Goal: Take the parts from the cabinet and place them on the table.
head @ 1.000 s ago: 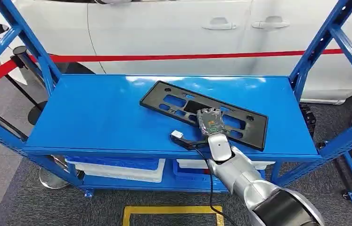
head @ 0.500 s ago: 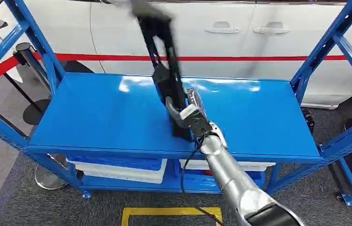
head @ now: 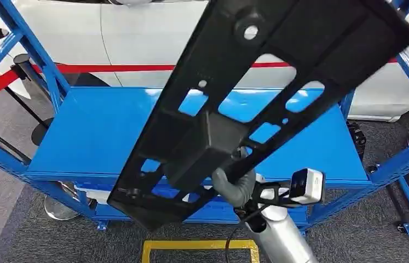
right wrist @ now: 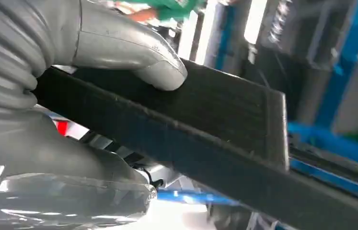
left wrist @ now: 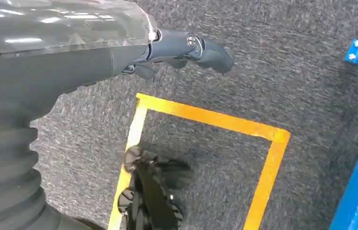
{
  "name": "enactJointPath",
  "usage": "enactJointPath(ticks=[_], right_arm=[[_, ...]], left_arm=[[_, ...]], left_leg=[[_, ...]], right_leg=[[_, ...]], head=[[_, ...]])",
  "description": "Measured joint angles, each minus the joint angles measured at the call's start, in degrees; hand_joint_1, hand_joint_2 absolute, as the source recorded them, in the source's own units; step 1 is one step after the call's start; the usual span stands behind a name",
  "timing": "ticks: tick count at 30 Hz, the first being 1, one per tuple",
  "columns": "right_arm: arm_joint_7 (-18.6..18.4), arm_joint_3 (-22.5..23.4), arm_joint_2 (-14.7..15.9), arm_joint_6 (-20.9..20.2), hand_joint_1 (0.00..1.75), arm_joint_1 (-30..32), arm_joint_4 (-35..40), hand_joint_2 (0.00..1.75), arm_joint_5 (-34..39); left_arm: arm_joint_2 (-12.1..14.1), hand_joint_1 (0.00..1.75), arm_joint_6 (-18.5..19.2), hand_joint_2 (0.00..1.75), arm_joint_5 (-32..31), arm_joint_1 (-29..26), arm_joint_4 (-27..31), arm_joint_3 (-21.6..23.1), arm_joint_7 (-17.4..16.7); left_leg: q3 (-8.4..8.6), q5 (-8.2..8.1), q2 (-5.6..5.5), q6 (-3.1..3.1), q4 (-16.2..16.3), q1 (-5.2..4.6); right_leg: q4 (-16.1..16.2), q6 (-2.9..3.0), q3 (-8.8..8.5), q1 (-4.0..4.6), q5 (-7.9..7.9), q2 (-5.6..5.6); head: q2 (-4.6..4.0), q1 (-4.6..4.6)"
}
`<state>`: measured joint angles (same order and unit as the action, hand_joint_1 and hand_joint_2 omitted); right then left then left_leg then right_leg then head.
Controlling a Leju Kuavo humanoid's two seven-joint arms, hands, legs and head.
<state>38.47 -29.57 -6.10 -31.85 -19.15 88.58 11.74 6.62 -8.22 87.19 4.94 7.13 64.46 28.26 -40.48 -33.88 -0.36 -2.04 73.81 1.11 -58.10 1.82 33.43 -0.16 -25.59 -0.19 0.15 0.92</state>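
Observation:
A long black plastic panel (head: 257,82) with several cut-outs is lifted off the blue shelf (head: 103,137) and hangs tilted close in front of the head camera. My right hand (head: 235,183) grips it near its lower middle, thumb (right wrist: 133,52) pressed on the panel's edge (right wrist: 225,129). My left hand (left wrist: 177,48) hangs low over the grey carpet with nothing in it, fingers loosely extended.
The blue rack's uprights (head: 32,49) stand left and right of the shelf. White and blue bins (head: 136,194) sit on the lower level. A white car (head: 153,38) and red barrier tape (head: 114,68) lie behind. A yellow floor square (left wrist: 205,120) marks the carpet.
The panel lay flat on the shelf, was tipped upright by my right hand, and is now raised off the shelf and swung close to the camera.

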Motion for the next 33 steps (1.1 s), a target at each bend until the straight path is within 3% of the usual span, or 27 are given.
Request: enactJointPath(ticks=[1,2,3,5,6,9,11,13,15,16,17,18,20,21,23,25,26,27,28,30,31,32,33], right_arm=[[0.2,-0.8,0.5,1.0,1.73,0.7,0.9,1.75,-1.1],[0.6,-1.5,1.0,2.1,1.73,1.3,1.7,1.75,-2.0],[0.9,-2.1,1.4,3.5,1.73,1.8,2.8,1.75,-2.8],[1.2,-2.7,1.9,5.2,1.73,2.7,5.1,1.75,-4.2],[1.4,-2.7,2.1,5.8,1.73,3.1,6.4,1.75,-4.9],[1.4,-2.8,2.6,6.5,1.73,4.1,9.7,1.75,-6.7],[1.4,-2.8,3.2,7.1,1.73,4.6,11.4,1.75,-8.0],[1.4,-3.1,4.0,8.3,1.73,4.7,12.9,1.75,-9.3],[1.4,-3.3,4.4,8.9,1.73,4.9,13.6,1.75,-10.0],[1.4,-3.5,4.7,9.3,1.73,5.1,13.9,1.75,-10.2],[1.4,-3.7,4.9,9.6,1.73,5.2,14.1,1.75,-10.3],[1.4,-3.9,5.2,9.6,1.73,5.2,14.3,1.75,-10.4],[1.4,-4.2,5.4,9.8,1.73,5.2,14.7,1.75,-10.5],[1.4,-4.3,5.4,9.9,1.73,5.2,15.0,1.75,-10.5],[1.5,-4.6,5.6,10.2,1.73,5.2,15.2,1.75,-10.5],[1.5,-4.9,6.0,10.4,1.73,5.2,15.4,1.75,-10.8],[1.5,-5.0,6.2,10.4,1.73,5.1,15.4,1.75,-10.8],[1.5,-5.2,6.3,10.5,1.73,5.1,15.4,1.75,-10.9],[1.5,-5.3,6.5,10.5,1.73,5.1,15.5,1.75,-10.9],[1.5,-5.5,6.8,10.5,1.73,5.1,15.5,1.75,-11.0],[1.5,-5.6,7.0,10.5,1.73,5.2,15.5,1.75,-11.1],[1.5,-5.7,7.3,10.5,1.73,5.3,15.5,1.75,-11.2],[1.5,-5.8,7.5,10.5,1.73,5.4,15.5,1.75,-11.4]], left_arm=[[0.0,0.0,-0.2,1.75,0.0,-0.1,0.0,0.0,-0.1],[0.0,0.0,-0.4,1.75,0.0,-0.1,0.0,0.0,-0.1],[0.0,0.0,-0.4,1.75,-0.1,-0.1,0.0,0.0,0.0],[0.1,0.0,-0.4,1.75,-0.1,0.0,0.0,0.1,0.0],[0.2,0.0,-0.4,1.75,-0.1,0.1,0.0,0.3,0.0],[0.3,0.0,-0.7,1.75,0.0,0.1,0.0,0.8,-0.1],[0.2,0.0,-0.8,1.75,0.0,0.1,0.0,1.2,-0.1],[0.3,0.0,-0.7,1.75,-0.1,0.3,0.0,1.5,-0.1],[0.3,0.0,-0.4,1.75,-0.1,0.3,0.0,1.8,-0.1],[0.3,0.0,-0.2,1.75,-0.1,0.3,0.0,2.1,-0.1],[0.3,0.0,-0.1,1.75,-0.1,0.3,0.0,2.4,-0.1],[0.3,0.0,0.0,1.75,-0.1,0.4,0.0,2.5,-0.1],[0.3,0.0,0.1,1.75,-0.1,0.5,0.0,2.9,0.0],[0.3,0.0,0.3,1.75,-0.1,0.6,0.0,3.0,0.2],[0.2,0.0,0.7,1.75,-0.1,0.6,0.0,3.3,0.7],[0.2,0.0,0.8,1.75,-0.1,0.7,0.0,3.7,0.8],[0.1,0.0,0.7,1.75,-0.1,0.7,0.0,3.9,0.8],[0.1,0.0,0.7,1.75,-0.1,0.7,0.0,4.0,0.8],[0.0,0.0,0.7,1.75,-0.1,0.6,0.0,4.2,0.8],[0.0,0.0,0.3,1.75,-0.1,0.6,0.0,4.3,0.7],[0.0,0.0,0.1,1.75,-0.1,0.6,0.0,4.3,0.6],[0.0,0.0,-0.1,1.75,-0.1,0.6,0.0,4.3,0.4],[0.0,0.0,-0.2,1.75,0.0,0.6,0.0,4.4,0.0]], left_leg=[[-0.89,-0.46,0.0,-0.06,2.3,0.0],[-0.44,0.42,0.0,-0.03,1.7,0.0],[1.26,2.4,0.0,0.07,-1.6,0.0],[6.86,6.74,0.02,0.4,-11.8,0.01],[8.14,6.34,0.0,0.71,-14.9,-0.13],[7.89,7.3,-0.11,1.52,-14.7,-0.6],[7.68,8.26,0.23,2.54,-15.4,-0.01],[6.89,8.94,0.58,3.4,-15.5,-0.09],[5.9,9.57,1.03,3.45,-15.5,-0.16],[5.31,9.99,1.24,3.37,-15.4,-0.17],[4.85,10.32,1.48,3.31,-15.4,-0.16],[4.39,10.66,1.79,3.2,-15.4,-0.16],[3.61,11.26,2.15,2.86,-15.2,-0.15],[3.46,11.56,2.33,2.55,-15.1,-0.17],[3.53,12.24,2.64,1.78,-15.3,-0.31],[3.46,13.1,3.18,1.02,-15.6,-0.19],[3.26,13.49,3.28,0.55,-15.8,-0.39],[2.59,11.6,2.43,0.29,-14.8,-0.04],[1.67,8.23,1.68,0.12,-12.4,-0.07],[-0.48,1.76,1.0,-0.16,-3.8,-0.04],[-1.26,0.11,0.91,-0.2,0.5,-0.07],[-0.97,0.37,0.9,-0.1,2.2,-0.07],[0.48,1.79,0.85,0.06,1.3,-0.07]], right_leg=[[-0.1,0.0,0.16,0.02,0.0,0.0],[-0.3,0.0,0.33,0.02,0.0,0.02],[-0.6,-0.01,0.51,0.0,-0.01,0.03],[-0.9,-0.13,0.67,-0.02,-0.08,0.08],[-1.1,-0.35,0.87,0.2,-0.1,0.08],[-1.2,-1.26,1.13,0.25,0.34,0.17],[-1.5,-1.95,1.42,0.26,0.1,0.42],[-6.0,-2.47,3.19,0.03,-4.67,0.44],[-14.6,-2.95,6.21,-0.22,-9.76,0.43],[-17.7,-3.11,6.97,-0.31,-10.88,0.41],[-17.8,-3.19,6.35,-0.42,-10.43,0.38],[-15.4,-3.24,4.43,-0.57,-8.82,0.3],[-5.9,-3.08,-1.93,-0.64,-4.96,-0.38],[-0.8,-2.9,-5.26,-0.59,-4.96,-1.58],[-0.2,-2.22,-4.97,0.19,-4.22,-1.66],[0.0,-1.55,-4.45,0.32,-4.03,-1.03],[0.6,-0.99,-4.0,-0.08,-3.14,-0.86],[0.6,-0.58,-3.47,-0.26,-2.36,-0.75],[0.6,-0.09,-2.68,-0.27,-1.79,-0.43],[0.6,0.22,-1.2,-0.05,-0.62,0.1],[0.5,0.25,-0.35,0.09,0.02,0.39],[0.4,0.21,0.46,0.21,0.58,0.81],[0.2,0.15,1.17,0.3,1.06,1.15]], head=[[0.0,0.0],[0.0,0.0],[0.0,0.0],[0.0,0.0],[-0.02,0.0],[0.0,-0.09],[0.0,-0.09],[0.0,-0.33],[0.0,-0.33],[-0.02,-0.35],[0.0,-0.35],[0.0,-0.33],[0.0,-0.33],[0.0,-0.33],[0.0,-0.31],[0.0,-0.42],[-0.02,-0.48],[0.0,-0.41],[0.0,-0.35],[0.0,-0.37],[-0.02,-0.35],[-0.02,-0.35],[0.0,-0.35]])
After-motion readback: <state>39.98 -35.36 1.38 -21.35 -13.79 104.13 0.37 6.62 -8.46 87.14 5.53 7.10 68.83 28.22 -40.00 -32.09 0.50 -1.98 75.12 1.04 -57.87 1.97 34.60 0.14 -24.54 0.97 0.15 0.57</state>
